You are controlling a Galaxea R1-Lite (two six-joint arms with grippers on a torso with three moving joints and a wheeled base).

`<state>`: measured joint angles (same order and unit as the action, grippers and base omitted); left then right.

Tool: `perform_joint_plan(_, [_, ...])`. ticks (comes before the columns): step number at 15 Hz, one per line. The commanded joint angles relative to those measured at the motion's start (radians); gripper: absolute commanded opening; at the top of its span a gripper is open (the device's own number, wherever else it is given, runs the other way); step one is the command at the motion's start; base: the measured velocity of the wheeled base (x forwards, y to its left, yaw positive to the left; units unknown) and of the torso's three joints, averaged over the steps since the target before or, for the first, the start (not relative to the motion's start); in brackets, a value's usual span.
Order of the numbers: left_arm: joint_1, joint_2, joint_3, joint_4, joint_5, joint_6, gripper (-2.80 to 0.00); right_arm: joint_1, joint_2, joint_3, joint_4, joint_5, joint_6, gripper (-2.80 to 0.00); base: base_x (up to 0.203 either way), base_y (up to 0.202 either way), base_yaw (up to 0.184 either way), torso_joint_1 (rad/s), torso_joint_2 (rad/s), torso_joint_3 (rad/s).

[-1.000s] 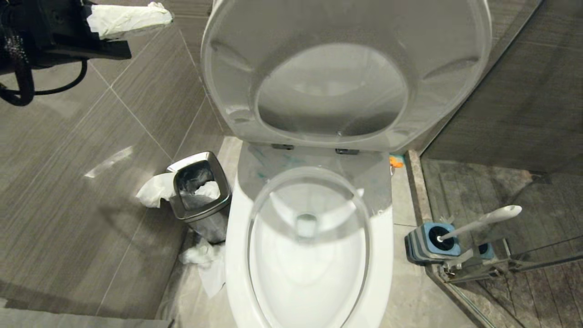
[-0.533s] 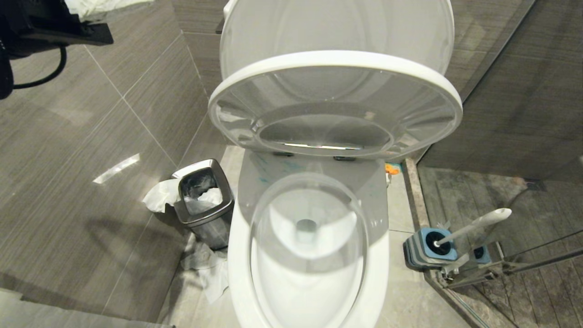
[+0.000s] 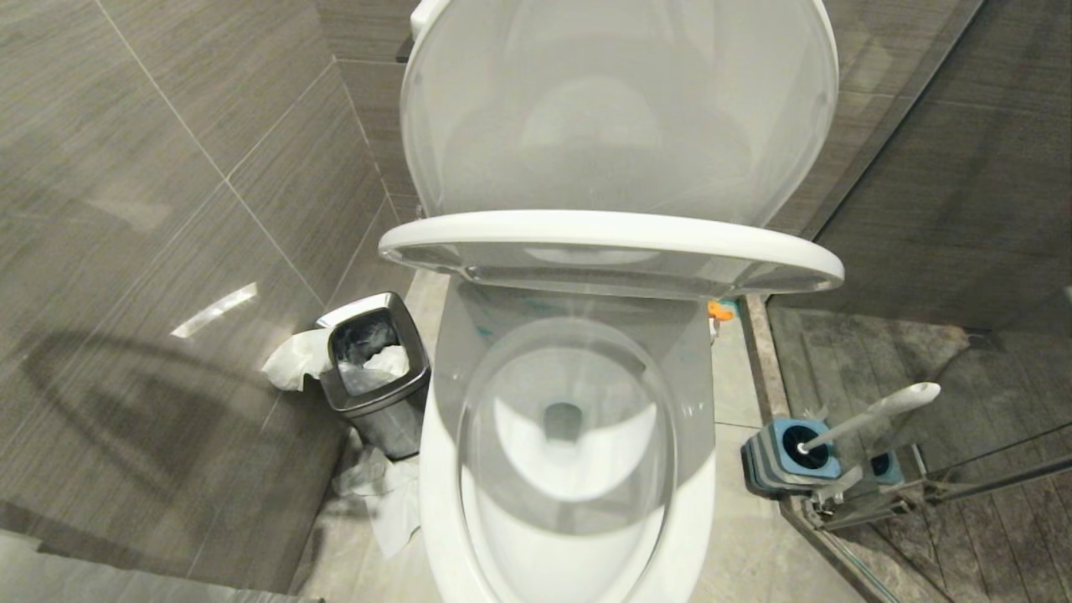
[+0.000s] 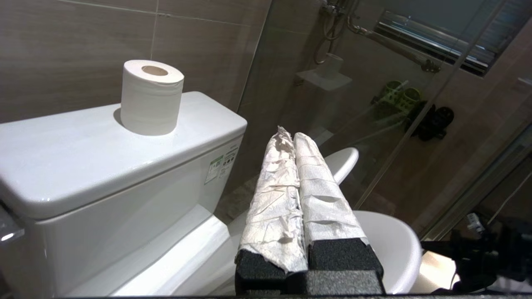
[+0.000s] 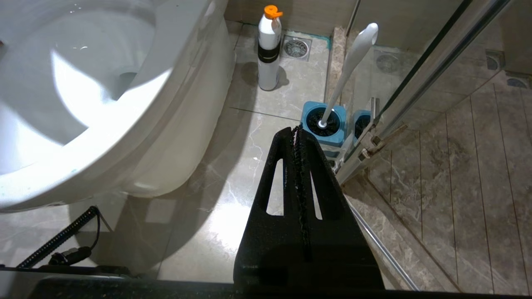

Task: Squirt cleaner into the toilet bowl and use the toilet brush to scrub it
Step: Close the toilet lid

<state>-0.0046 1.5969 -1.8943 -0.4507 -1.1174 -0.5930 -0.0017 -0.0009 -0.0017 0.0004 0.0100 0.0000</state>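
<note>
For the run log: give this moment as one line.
seat half-raised, untouched | toilet brush in holder | left gripper shut, empty, near tank | right gripper shut, empty

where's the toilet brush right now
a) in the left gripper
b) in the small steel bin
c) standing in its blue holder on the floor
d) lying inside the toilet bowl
c: the toilet brush stands with its black head down in the blue holder on the floor by the glass shower door, its handle leaning and no gripper on it.
</note>
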Motion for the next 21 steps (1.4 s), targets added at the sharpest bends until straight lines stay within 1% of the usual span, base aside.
perform_joint_plan(1, [0.015,-0.065,-0.054,0.168,0.0,-0.008,-2.8,0.0,0.001,0.0,0.0,0.001,0.0,-2.8,0.0,0.0,0.0,0.0,0.0,0.0])
perform_joint_plan(3, [0.018,-0.114,-0.055,0.286,0.002,-0.008,-2.8,0.0,0.001,0.0,0.0,0.001,0.0,-2.8,0.0,0.0,0.0,0.0,0.0,0.0])
perform_joint_plan(4, [0.02,-0.128,-0.055,0.322,0.005,-0.007,-2.8,0.0,0.001,0.0,0.0,0.001,0.0,-2.8,0.0,0.0,0.0,0.0,0.0,0.0])
perform_joint_plan(6, [0.01,-0.13,-0.054,0.332,0.036,-0.002,-2.8,0.0,0.0,0.0,0.0,0.001,0.0,-2.8,0.0,0.0,0.0,0.0,0.0,0.0])
perform_joint_plan(7, [-0.032,-0.135,-0.054,0.33,0.045,-0.005,-2.8,0.0,0.001,0.0,0.0,0.001,0.0,-2.8,0.0,0.0,0.0,0.0,0.0,0.0])
perform_joint_plan(8, [-0.11,-0.146,-0.054,0.331,0.049,-0.015,-2.8,0.0,0.001,0.0,0.0,0.001,0.0,-2.8,0.0,0.0,0.0,0.0,0.0,0.0])
perform_joint_plan(9, [-0.184,-0.159,-0.054,0.329,0.053,-0.053,-2.8,0.0,0.001,0.0,0.0,0.001,0.0,-2.8,0.0,0.0,0.0,0.0,0.0,0.0])
perform_joint_plan(10, [-0.257,-0.174,-0.055,0.319,0.063,-0.149,-2.8,0.0,0.001,0.0,0.0,0.001,0.0,-2.8,0.0,0.0,0.0,0.0,0.0,0.0])
perform_joint_plan(11, [-0.334,-0.181,-0.055,0.298,0.09,-0.26,-2.8,0.0,0.001,0.0,0.0,0.001,0.0,-2.8,0.0,0.0,0.0,0.0,0.0,0.0])
perform_joint_plan(12, [-0.404,-0.177,-0.054,0.271,0.145,-0.337,-2.8,0.0,0.001,0.0,0.0,0.001,0.0,-2.8,0.0,0.0,0.0,0.0,0.0,0.0])
perform_joint_plan(13, [-0.438,-0.148,-0.053,0.262,0.189,-0.351,-2.8,0.0,0.001,0.0,0.0,0.001,0.0,-2.8,0.0,0.0,0.0,0.0,0.0,0.0])
perform_joint_plan(14, [-0.445,-0.116,-0.048,0.279,0.218,-0.302,-2.8,0.0,0.001,0.0,0.0,0.001,0.0,-2.8,0.0,0.0,0.0,0.0,0.0,0.0])
perform_joint_plan(15, [-0.448,-0.095,-0.028,0.332,0.269,-0.189,-2.8,0.0,0.001,0.0,0.0,0.001,0.0,-2.8,0.0,0.0,0.0,0.0,0.0,0.0])
perform_joint_plan(16, [-0.457,-0.083,0.005,0.416,0.344,-0.063,-2.8,0.0,0.001,0.0,0.0,0.001,0.0,-2.8,0.0,0.0,0.0,0.0,0.0,0.0])
perform_joint_plan(17, [-0.48,-0.076,0.038,0.506,0.424,0.082,-2.8,0.0,0.001,0.0,0.0,0.001,0.0,-2.8,0.0,0.0,0.0,0.0,0.0,0.0])
perform_joint_plan(18, [-0.506,-0.07,0.062,0.56,0.486,0.229,-2.8,0.0,0.001,0.0,0.0,0.001,0.0,-2.8,0.0,0.0,0.0,0.0,0.0,0.0])
perform_joint_plan(19, [-0.522,-0.062,0.071,0.585,0.544,0.365,-2.8,0.0,0.001,0.0,0.0,0.001,0.0,-2.8,0.0,0.0,0.0,0.0,0.0,0.0])
perform_joint_plan(20, [-0.536,-0.046,0.059,0.599,0.633,0.485,-2.8,0.0,0.001,0.0,0.0,0.001,0.0,-2.8,0.0,0.0,0.0,0.0,0.0,0.0])
perform_joint_plan(21, [-0.552,-0.028,0.012,0.604,0.715,0.54,-2.8,0.0,0.001,0.0,0.0,0.001,0.0,-2.8,0.0,0.0,0.0,0.0,0.0,0.0])
